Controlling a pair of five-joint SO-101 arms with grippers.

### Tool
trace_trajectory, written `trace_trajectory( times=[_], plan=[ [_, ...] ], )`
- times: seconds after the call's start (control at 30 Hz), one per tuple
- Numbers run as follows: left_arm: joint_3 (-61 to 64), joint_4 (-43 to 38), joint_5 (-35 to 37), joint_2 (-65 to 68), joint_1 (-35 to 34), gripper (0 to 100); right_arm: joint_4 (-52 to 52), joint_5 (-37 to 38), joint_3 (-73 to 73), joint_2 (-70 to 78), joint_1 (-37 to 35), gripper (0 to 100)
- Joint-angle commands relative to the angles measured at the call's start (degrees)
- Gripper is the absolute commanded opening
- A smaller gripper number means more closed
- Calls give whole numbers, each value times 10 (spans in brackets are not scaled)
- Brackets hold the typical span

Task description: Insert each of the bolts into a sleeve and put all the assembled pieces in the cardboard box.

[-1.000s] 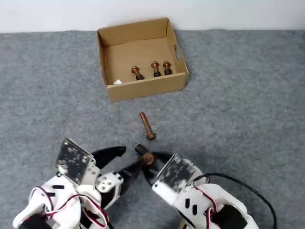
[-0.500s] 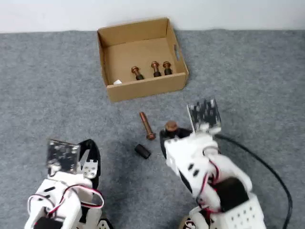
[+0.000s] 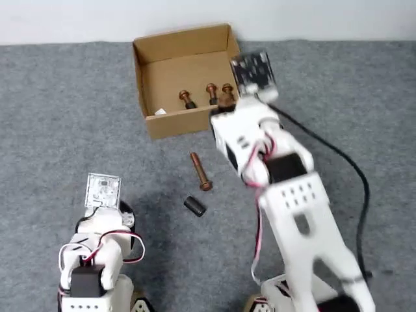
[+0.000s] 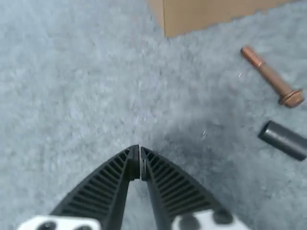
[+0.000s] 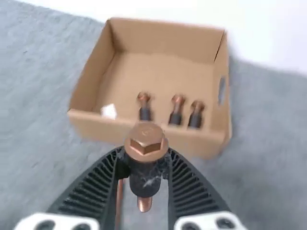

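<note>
Right end effector [image 5: 144, 157]: closed on an assembled piece [image 5: 146, 143], a copper bolt seated head-up in a black sleeve, its shank tip showing below; held above the front wall of the cardboard box [image 3: 195, 122], toward the box's slotted side
Left end effector [image 4: 139, 155]: fingers pressed together with nothing between them; well apart from the cardboard box, out beyond its front wall, pointing down at the grey worktop [image 3: 71, 123]
Inside the box: three assembled pieces [image 3: 212, 93] in a row along the front wall; a white scrap [image 3: 160, 111] in the front corner away from the slot
Loose bolt [image 3: 200, 171]: flat on the worktop in front of the box; threaded end toward the box, head away
Loose sleeve [image 3: 194, 206]: on its side near the bolt's head, farther from the box; not touching the bolt
</note>
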Motion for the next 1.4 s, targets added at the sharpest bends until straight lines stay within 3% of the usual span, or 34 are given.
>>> trace_trajectory(
  times=[0.0, 0.2, 0.4, 0.73, 0.97, 1.17, 1.37],
  plan=[
    [18, -18, 49, -5, -2, 4, -67, 40, -100, 90, 18, 8],
    [49, -76, 75, -4, -5, 4, -130, 83, -220, 262, 28, 8],
    [49, -57, 75, -4, -2, 4, -202, 207, -342, 444, 24, 8],
    [49, -60, 75, -2, -4, 4, -187, 304, -537, 691, -4, 8],
    [49, -59, 75, -1, -4, 4, -119, 345, -590, 756, -26, 13],
    [49, -59, 75, -1, -5, 4, -69, 345, -593, 741, -29, 136],
    [49, -60, 75, -1, -6, 4, -19, 341, -593, 684, -30, 35]
  ],
)
